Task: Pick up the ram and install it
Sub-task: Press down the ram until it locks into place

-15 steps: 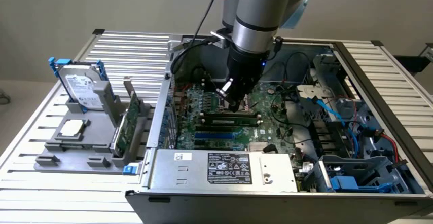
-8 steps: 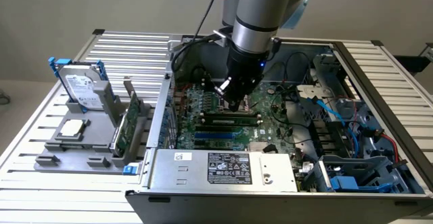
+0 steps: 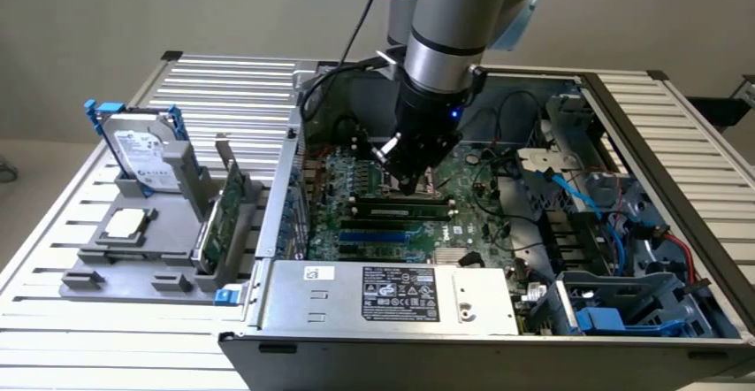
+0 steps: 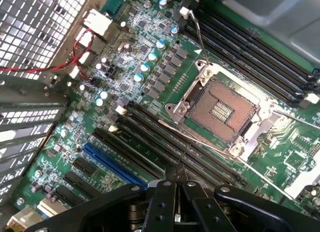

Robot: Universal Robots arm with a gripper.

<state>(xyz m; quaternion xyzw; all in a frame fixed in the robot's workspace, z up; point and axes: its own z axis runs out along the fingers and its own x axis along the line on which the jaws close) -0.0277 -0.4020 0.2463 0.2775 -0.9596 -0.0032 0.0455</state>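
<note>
In the exterior view my gripper (image 3: 408,184) reaches down into the open computer case (image 3: 274,232), just above the motherboard (image 3: 472,223). Directly under its tips the ram (image 3: 408,203), a long narrow dark-green stick, stands on edge in the row of black slots. In the wrist view the gripper (image 4: 175,176) is shut, its two black fingers (image 4: 165,192) pressed together with nothing visible between them. The tips hover over the long black memory slots (image 4: 170,142) beside the empty CPU socket (image 4: 222,109). Whether the tips touch the ram I cannot tell.
A grey fixture (image 3: 101,263) at the exterior view's left holds a hard drive (image 3: 141,152), a square silver chip (image 3: 124,223) and a green expansion card (image 3: 224,214). The power supply (image 3: 390,294) lies at the case front. Cables (image 3: 590,196) and drive bays fill the right side.
</note>
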